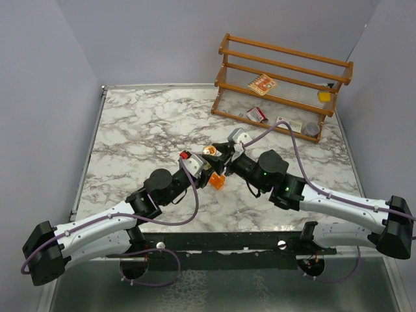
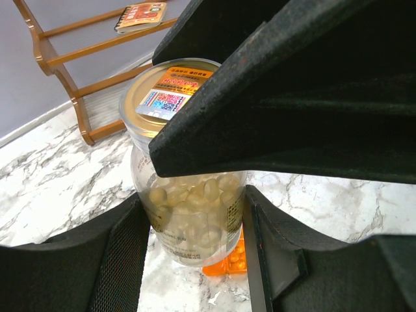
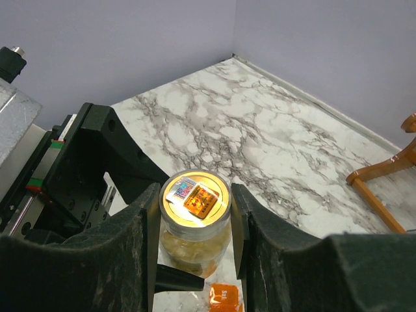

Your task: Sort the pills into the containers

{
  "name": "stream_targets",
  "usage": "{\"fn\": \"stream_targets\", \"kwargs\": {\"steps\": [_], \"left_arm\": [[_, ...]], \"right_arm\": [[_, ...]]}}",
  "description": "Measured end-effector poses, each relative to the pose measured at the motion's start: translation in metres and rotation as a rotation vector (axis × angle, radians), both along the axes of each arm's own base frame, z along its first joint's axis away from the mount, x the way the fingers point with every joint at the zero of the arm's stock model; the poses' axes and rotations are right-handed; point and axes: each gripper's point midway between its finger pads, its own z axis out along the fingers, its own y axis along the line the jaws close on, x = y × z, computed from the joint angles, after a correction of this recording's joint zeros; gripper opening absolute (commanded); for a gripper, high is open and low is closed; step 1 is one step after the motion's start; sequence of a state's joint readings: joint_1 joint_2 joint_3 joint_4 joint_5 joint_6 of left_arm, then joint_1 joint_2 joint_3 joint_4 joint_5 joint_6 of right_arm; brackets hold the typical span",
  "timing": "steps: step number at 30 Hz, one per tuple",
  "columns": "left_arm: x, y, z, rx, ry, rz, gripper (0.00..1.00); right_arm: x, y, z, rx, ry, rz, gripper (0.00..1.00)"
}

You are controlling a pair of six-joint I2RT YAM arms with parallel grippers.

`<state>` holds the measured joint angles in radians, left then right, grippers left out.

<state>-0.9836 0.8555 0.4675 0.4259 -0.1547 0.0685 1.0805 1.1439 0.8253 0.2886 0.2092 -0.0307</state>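
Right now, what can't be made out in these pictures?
Top view: left claw and right claw hide most of the jar.
Left wrist view: right claw covers part of the lid label; jar hides most of the orange box.
Right wrist view: bottom edge cuts the orange box.

- A lab-style robot test booth: plain lilac-grey panels (image 1: 39,97) box in a marble-patterned bench (image 1: 143,130).
- The left arm (image 1: 97,234) and right arm (image 1: 351,208) are bolted to its near edge.

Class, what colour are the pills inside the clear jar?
Pale tan-yellow pills in the jar; left wrist view shows best.
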Motion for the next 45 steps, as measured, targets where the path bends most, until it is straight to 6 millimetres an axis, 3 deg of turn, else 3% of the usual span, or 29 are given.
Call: {"fn": "stream_targets", "kwargs": {"steps": [10, 23, 29, 45], "left_arm": [[0.002, 0.001, 0.003, -0.009, -0.01, 0.013, 0.0], [0.022, 0.005, -0.005, 0.003, -0.014, 0.118, 0.0], [0.022, 0.004, 0.0, -0.01, -0.027, 0.116, 0.0], [0.016, -0.004, 0.014, -0.06, -0.057, 0.076, 0.0]], "right_arm": [[0.003, 0.001, 0.0, 0.016, 0.01, -0.016, 0.01], [0.023, 0.006, -0.008, 0.005, 0.041, -0.13, 0.01], [0.022, 0.002, 0.0, 0.023, 0.034, -0.135, 0.2], [0.015, -0.007, 0.016, 0.047, 0.014, -0.123, 0.38]]}}
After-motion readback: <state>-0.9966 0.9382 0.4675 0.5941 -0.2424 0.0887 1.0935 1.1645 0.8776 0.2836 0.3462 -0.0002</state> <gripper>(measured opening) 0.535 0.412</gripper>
